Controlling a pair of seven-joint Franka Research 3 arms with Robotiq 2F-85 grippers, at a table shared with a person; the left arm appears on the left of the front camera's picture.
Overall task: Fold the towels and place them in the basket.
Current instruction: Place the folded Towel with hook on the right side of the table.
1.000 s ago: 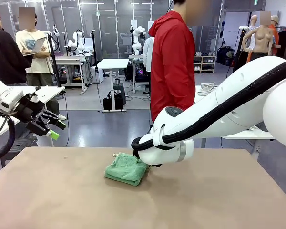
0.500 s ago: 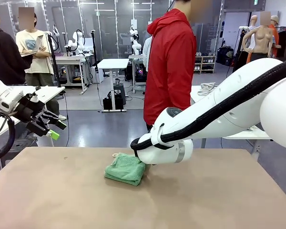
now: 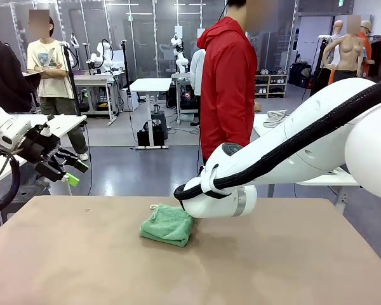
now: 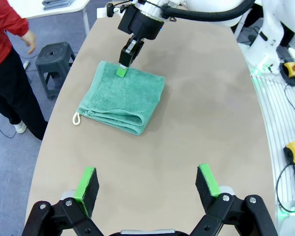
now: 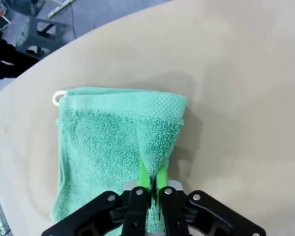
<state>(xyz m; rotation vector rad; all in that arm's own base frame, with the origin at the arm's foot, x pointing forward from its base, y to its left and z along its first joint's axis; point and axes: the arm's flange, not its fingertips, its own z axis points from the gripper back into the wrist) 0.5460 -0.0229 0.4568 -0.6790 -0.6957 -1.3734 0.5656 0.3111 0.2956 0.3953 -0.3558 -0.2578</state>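
Jaws of the right gripper are squeezed tight on a pinch of the green towel at its edge. The folded towel lies flat near the middle of the table. By the table's left side, the left gripper hangs in the air with jaws wide apart, holding nothing. A person in red stands past the table's far edge.

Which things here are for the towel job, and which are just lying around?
For the job: green towel, right gripper shut on its edge, open left gripper.
Just lying about: black stool, red button box.
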